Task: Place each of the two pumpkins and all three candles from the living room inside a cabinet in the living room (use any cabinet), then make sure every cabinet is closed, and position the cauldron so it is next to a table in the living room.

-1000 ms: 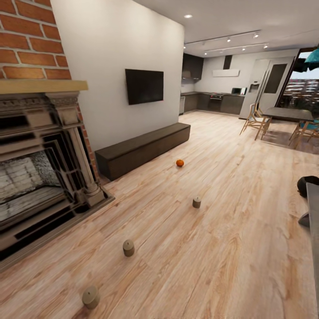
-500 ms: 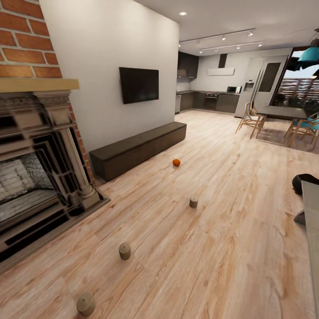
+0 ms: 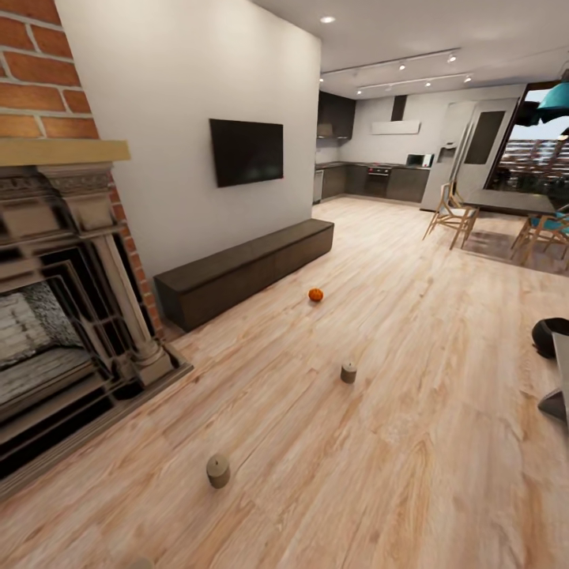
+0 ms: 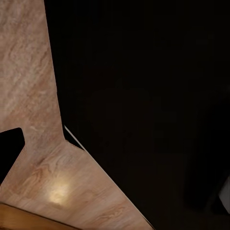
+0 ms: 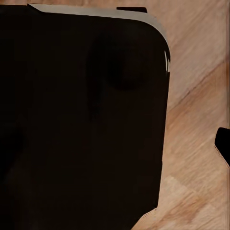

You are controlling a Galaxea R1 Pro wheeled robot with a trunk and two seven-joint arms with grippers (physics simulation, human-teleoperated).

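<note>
Your jaws could not be told apart from the dark shapes in either wrist view, so whether they were wide or narrow was not clear. Both wrist views looked down at light wood floor (image 4: 33, 91) past big black shapes.

From the head view, you were looking down the living room. One small orange pumpkin (image 3: 315, 295) sat on the wood floor, near the front of the long, low brown cabinet (image 3: 245, 271) but not touching it. That cabinet ran along the pale wall, with its fronts shut flat, under a black screen (image 3: 246, 152).

One candle (image 3: 348, 372) stood on the floor, closer to you than the pumpkin. Another candle (image 3: 218, 471) stood closer still, well apart from the first. A third candle (image 3: 142, 564) just peeked in at the bottom edge.

On your left was the dark fireplace (image 3: 71, 316) with red bricks (image 3: 39, 71) above it. At the far right edge sat a round black cauldron (image 3: 551, 337), just beside a grey slab (image 3: 563, 379) that was cut off there. Far back were a table (image 3: 510, 203) and chairs (image 3: 449, 213).
</note>
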